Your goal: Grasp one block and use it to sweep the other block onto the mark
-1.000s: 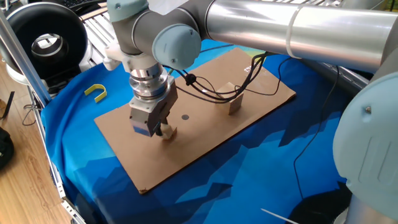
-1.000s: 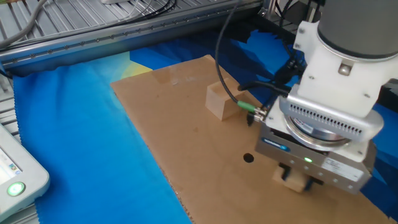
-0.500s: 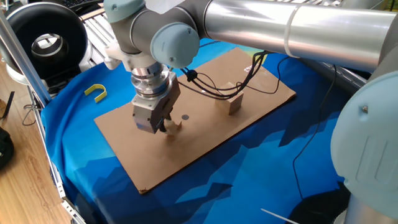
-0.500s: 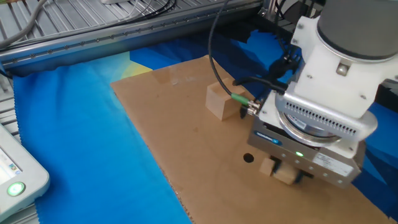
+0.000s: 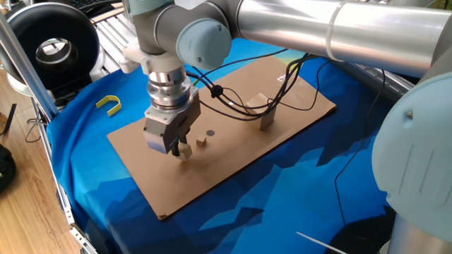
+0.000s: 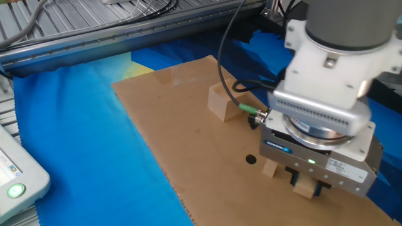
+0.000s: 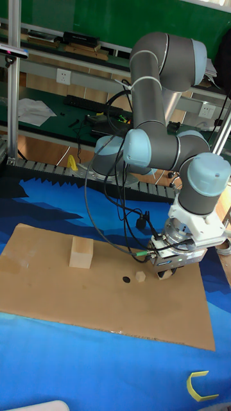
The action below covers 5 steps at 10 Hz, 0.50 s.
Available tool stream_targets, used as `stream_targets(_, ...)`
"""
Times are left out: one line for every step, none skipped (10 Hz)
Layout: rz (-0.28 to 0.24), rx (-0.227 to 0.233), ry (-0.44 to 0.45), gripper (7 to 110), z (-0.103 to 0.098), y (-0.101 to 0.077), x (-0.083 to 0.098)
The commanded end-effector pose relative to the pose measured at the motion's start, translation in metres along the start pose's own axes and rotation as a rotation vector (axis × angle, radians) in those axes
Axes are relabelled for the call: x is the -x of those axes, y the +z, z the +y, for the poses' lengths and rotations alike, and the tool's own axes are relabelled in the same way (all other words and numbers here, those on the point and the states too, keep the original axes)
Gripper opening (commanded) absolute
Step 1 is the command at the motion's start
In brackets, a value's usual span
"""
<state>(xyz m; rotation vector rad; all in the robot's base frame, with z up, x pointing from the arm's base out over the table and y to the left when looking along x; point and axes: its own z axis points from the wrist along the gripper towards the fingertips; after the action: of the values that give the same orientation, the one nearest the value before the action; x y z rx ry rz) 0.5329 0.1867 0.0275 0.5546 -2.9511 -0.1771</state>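
Tall fixed view | hand [image 7: 165,275] clamped on pale cube [image 6: 306,186] | tiniest cube [image 7: 140,277] just beside dark dot [image 7: 126,279]

A robotics lab or test bench, by every sign. A large grey-and-blue industrial arm [image 7: 163,138] stands over a blue cloth [image 6: 69,119] with a brown cardboard sheet [image 5: 233,134] laid across it. Behind the far edge of the cloth run aluminium rails [image 6: 125,25] and an upright metal post [image 7: 13,77]. A shelf [image 7: 70,106] behind holds what looks like a keyboard and loose cables, though that part is dim. Wall sockets [image 7: 62,77] sit on a grey rail.
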Motion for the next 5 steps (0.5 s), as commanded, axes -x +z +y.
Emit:
stream_targets(-0.018,0.031,-0.004,7,-0.015,-0.007,0.002)
stream_targets(-0.017,0.029,-0.010,7,-0.022,-0.008,0.000)
stream_targets(-0.017,0.009,-0.015,7,-0.031,-0.008,-0.001)
stream_targets(-0.013,-0.009,-0.018,7,-0.038,-0.008,-0.003)
stream_targets(-0.012,-0.024,-0.024,7,-0.042,-0.008,-0.004)
